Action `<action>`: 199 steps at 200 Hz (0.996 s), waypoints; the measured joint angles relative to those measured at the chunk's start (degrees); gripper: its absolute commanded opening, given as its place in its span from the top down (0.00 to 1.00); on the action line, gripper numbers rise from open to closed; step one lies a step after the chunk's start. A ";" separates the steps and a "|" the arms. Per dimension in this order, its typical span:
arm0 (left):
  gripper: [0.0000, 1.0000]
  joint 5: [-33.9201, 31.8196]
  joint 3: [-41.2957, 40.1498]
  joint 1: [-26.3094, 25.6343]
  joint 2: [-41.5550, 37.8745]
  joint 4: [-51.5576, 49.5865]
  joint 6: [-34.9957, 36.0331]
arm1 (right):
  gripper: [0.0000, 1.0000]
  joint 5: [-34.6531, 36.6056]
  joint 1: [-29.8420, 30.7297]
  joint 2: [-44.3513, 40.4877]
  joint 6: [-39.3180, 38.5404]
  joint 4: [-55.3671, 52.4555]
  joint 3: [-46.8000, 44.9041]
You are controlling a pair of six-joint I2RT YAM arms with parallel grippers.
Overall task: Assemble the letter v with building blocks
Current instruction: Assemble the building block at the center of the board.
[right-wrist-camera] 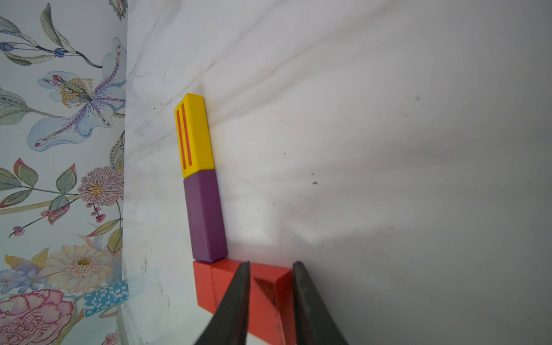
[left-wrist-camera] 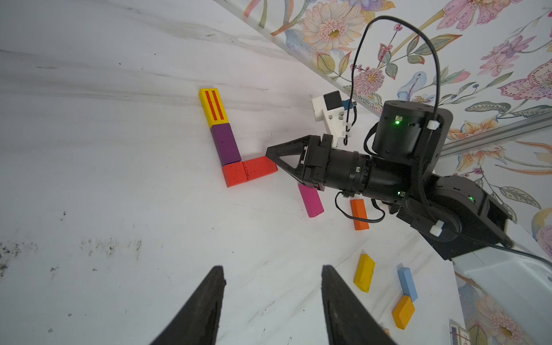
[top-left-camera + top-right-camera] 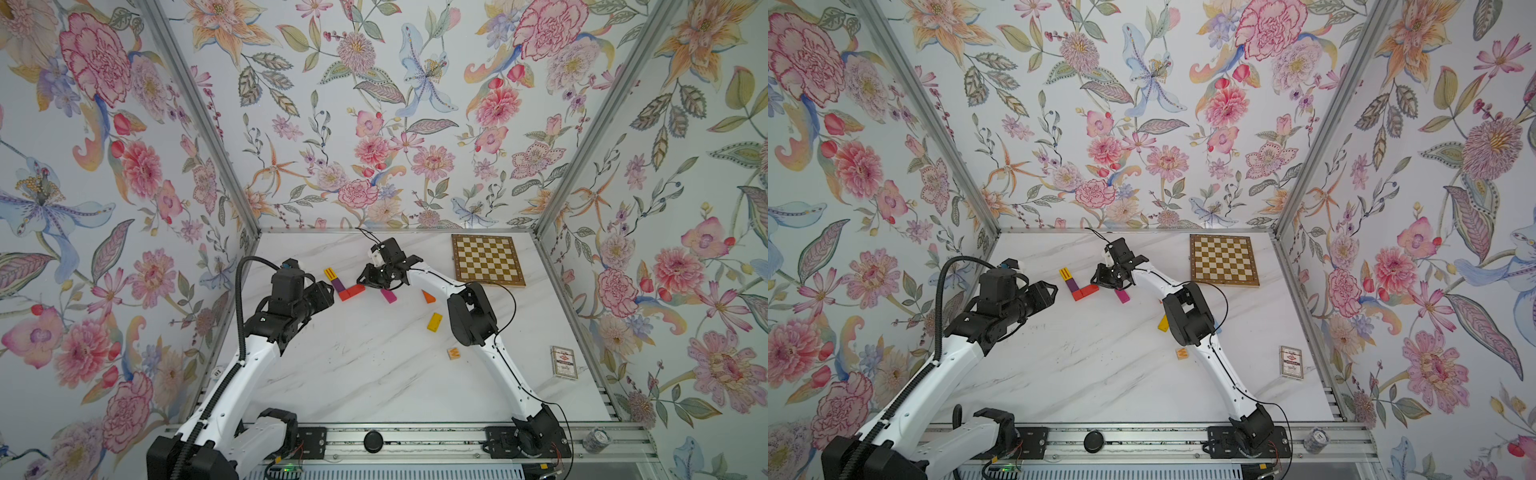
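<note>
The letter v stands as an angle of building blocks: a striped yellow block, a purple block and a short red block form one row. A longer red block forms the other row. My right gripper hovers at this red block's free end, jaws narrowly apart, tips over its top and not clamped on its sides. My left gripper is open and empty, left of the angle in a top view. Loose magenta, orange, yellow and light blue blocks and a W cube lie to the right.
A chessboard lies at the back right. A playing-card box sits near the right wall. The right arm reaches over the loose blocks. Another orange-yellow block lies beside the light blue one.
</note>
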 measured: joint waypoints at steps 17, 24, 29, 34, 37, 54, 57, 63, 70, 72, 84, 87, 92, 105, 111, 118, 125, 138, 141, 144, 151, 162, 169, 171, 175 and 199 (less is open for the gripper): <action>0.44 0.00 0.02 0.00 0.00 -0.04 -0.02 | 0.66 -0.15 0.00 0.00 0.31 0.13 0.00; 0.44 0.00 0.00 0.02 0.00 -0.11 -0.02 | 0.64 -0.33 0.00 0.00 0.35 0.37 0.02; 0.44 0.00 0.00 0.00 0.00 -0.20 -0.02 | 0.63 -0.35 -0.02 0.00 0.44 0.44 0.02; 0.44 0.00 0.02 0.00 0.00 -0.31 -0.02 | 0.62 -0.52 -0.07 0.00 0.42 0.59 0.02; 0.44 0.00 0.02 0.00 0.00 -0.35 -0.02 | 0.61 -0.57 -0.07 0.00 0.50 0.63 0.02; 0.44 0.00 0.02 0.02 0.00 -0.39 -0.02 | 0.57 -0.96 -0.13 0.00 0.61 1.03 0.02; 0.44 0.00 0.00 0.00 0.00 -0.39 -0.02 | 0.56 -0.96 -0.17 0.00 0.72 1.07 0.07; 0.44 0.00 0.02 0.00 0.00 -0.39 -0.02 | 0.55 -1.07 -0.22 0.00 0.76 1.20 0.13; 0.44 0.00 0.02 0.00 0.00 -0.39 -0.02 | 0.54 -1.11 -0.35 0.00 0.90 1.31 0.17; 0.44 0.00 0.02 0.00 0.00 -0.39 -0.02 | 0.54 -1.18 -0.39 0.00 0.85 1.31 0.20; 0.44 0.02 0.02 0.00 0.00 -0.37 -0.02 | 0.53 -1.20 -0.74 0.00 0.90 1.33 0.31; 0.44 0.02 0.02 0.00 0.02 -0.37 -0.02 | 0.53 -1.20 -0.83 0.00 0.90 1.33 0.33; 0.44 0.04 0.02 0.02 0.11 -0.35 -0.02 | 0.52 -1.18 -1.09 0.00 0.90 1.31 0.44; 0.44 0.22 0.04 0.00 0.48 -0.33 -0.02 | 0.52 -1.18 -1.81 0.00 0.87 1.27 0.83; 0.44 0.31 0.07 0.02 0.79 -0.31 -0.02 | 0.51 -1.16 -2.21 0.00 0.87 1.25 1.16; 0.45 0.46 0.09 0.00 1.20 -0.15 -0.02 | 0.51 -1.16 -2.69 0.00 0.87 1.27 1.64; 0.45 0.61 0.09 0.00 1.70 0.13 -0.04 | 0.51 -1.16 -3.21 0.00 0.87 1.27 2.23; 0.45 1.31 0.39 -0.04 2.78 0.57 -0.07 | 0.51 -1.14 -4.22 -0.52 0.81 1.27 2.62; 0.45 1.53 0.52 -0.11 3.04 0.74 -0.11 | 0.52 -1.14 -4.44 -0.72 0.76 1.27 2.62; 0.45 1.73 0.68 -0.11 3.37 0.85 -0.17 | 0.52 -1.14 -4.68 -0.96 0.61 1.25 2.62; 0.45 2.05 1.09 -0.24 4.11 1.36 -0.31 | 0.52 -1.09 -5.16 -1.60 0.31 1.20 2.62; 0.45 2.36 1.99 -0.55 5.35 2.08 -0.46 | 0.52 -0.83 -5.86 -3.04 -0.35 0.85 2.47; 0.45 2.58 2.75 -0.94 6.27 2.40 -0.46 | 0.52 -0.74 -6.51 -4.35 -0.76 0.68 1.95; 0.45 2.62 3.02 -1.07 6.58 2.51 -0.48 | 0.52 -0.66 -6.69 -4.92 -0.96 0.70 1.60; 0.45 2.84 3.54 -1.40 7.15 2.80 -0.46 | 0.52 -0.61 -6.99 -6.01 -1.31 0.50 1.05; 0.46 3.32 7.78 -4.00 11.67 3.02 -0.44 | 0.52 0.83 -8.94 -15.02 -3.96 0.33 -5.11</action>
